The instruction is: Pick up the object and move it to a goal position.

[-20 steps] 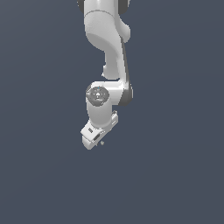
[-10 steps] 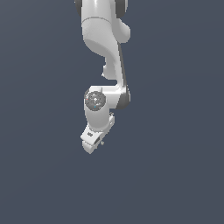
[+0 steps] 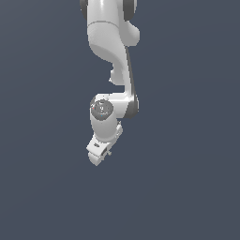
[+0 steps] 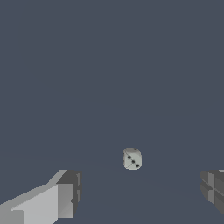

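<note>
The object [image 4: 132,159] is a small pale grey-beige die with black pips, lying on the dark grey floor [image 4: 109,65] in the wrist view. It sits apart from both fingers, a little ahead of the gap between them. My gripper [image 4: 140,192] is open and empty; one finger [image 4: 65,199] and the other finger [image 4: 213,188] stand wide apart. In the exterior view the white arm hangs down from the top and the gripper [image 3: 99,155] points downward and toward the exterior view's left. I cannot make out the die in that view.
The plain dark grey floor [image 3: 187,187] fills both views. Nothing else shows besides the arm's own white links [image 3: 110,42].
The wrist and gripper have moved slightly lower in the exterior view, drifting a little to its left. The fingers stay open.
</note>
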You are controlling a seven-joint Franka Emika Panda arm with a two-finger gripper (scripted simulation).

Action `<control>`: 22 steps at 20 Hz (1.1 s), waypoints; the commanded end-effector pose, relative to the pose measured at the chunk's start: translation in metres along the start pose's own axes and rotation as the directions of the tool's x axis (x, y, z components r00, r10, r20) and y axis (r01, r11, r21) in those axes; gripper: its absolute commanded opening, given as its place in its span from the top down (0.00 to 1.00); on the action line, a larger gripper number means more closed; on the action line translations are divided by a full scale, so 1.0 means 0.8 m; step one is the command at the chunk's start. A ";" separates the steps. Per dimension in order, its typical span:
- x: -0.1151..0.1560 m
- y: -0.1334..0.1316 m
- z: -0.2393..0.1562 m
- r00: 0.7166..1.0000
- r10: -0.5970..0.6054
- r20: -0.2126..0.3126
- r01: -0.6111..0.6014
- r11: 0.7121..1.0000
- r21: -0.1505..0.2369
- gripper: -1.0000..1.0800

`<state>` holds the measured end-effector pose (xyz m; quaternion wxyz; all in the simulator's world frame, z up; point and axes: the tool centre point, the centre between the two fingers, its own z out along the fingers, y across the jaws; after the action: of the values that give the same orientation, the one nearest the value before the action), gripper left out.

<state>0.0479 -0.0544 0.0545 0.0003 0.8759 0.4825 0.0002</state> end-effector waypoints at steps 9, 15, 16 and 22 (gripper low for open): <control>-0.001 -0.002 0.054 1.000 -0.004 0.000 0.004 1.000 0.001 0.04; 0.000 0.000 0.057 1.000 -0.004 0.000 0.004 1.000 0.001 1.00; 0.000 0.000 0.057 1.000 -0.004 0.000 0.004 1.000 0.001 1.00; 0.000 0.000 0.057 1.000 -0.004 0.000 0.004 1.000 0.001 1.00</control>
<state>0.0477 -0.0540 0.0095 0.0001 0.8747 0.4846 -0.0002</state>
